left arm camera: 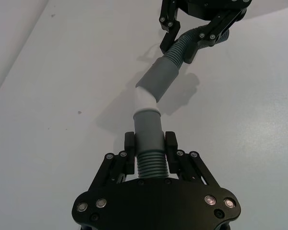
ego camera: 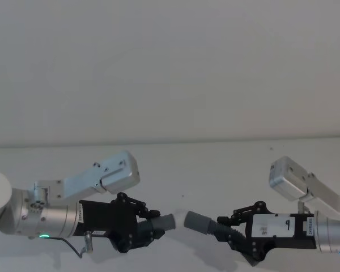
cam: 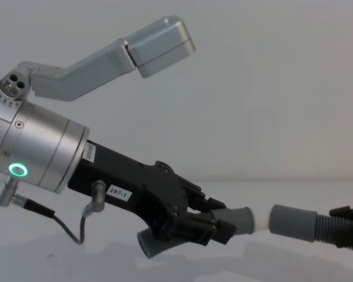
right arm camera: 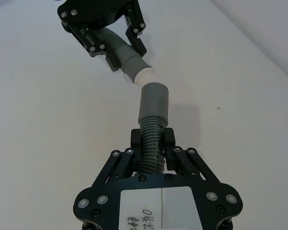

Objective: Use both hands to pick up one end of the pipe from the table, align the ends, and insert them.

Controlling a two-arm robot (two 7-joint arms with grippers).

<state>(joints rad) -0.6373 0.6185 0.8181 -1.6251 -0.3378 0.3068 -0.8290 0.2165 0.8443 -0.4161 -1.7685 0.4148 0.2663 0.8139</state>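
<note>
The fingers point(left arm camera: 129, 153) of the left gripper point(left arm camera: 150, 152) are clenched on the pipe where the ribbed part meets one smooth cuff point(left arm camera: 148, 127), from whose mouth a short white tip point(left arm camera: 145, 99) projects. The fingers point(right arm camera: 169, 140) of the right gripper point(right arm camera: 152, 139) grasp the ribbed hose just behind the other cuff point(right arm camera: 153, 101), whose open mouth faces the white tip. In the left wrist view the two ends meet at an angle, the white tip reaching the rim of the opposite cuff; whether it has entered cannot be told. In the chest view the left cuff point(cam: 240, 220) and the right cuff point(cam: 292, 222) lie nearly in line, joined by the white tip point(cam: 261, 221), and both are held above the white table point(cam: 294, 264). In the head view the left gripper point(ego camera: 149, 225) reaches in from the left and the right gripper point(ego camera: 229, 229) from the right, low in the view. Behind the left gripper comes a silver wrist point(cam: 32, 150) bearing a green ring light point(cam: 17, 170) and a thin black cable point(cam: 53, 223).
</note>
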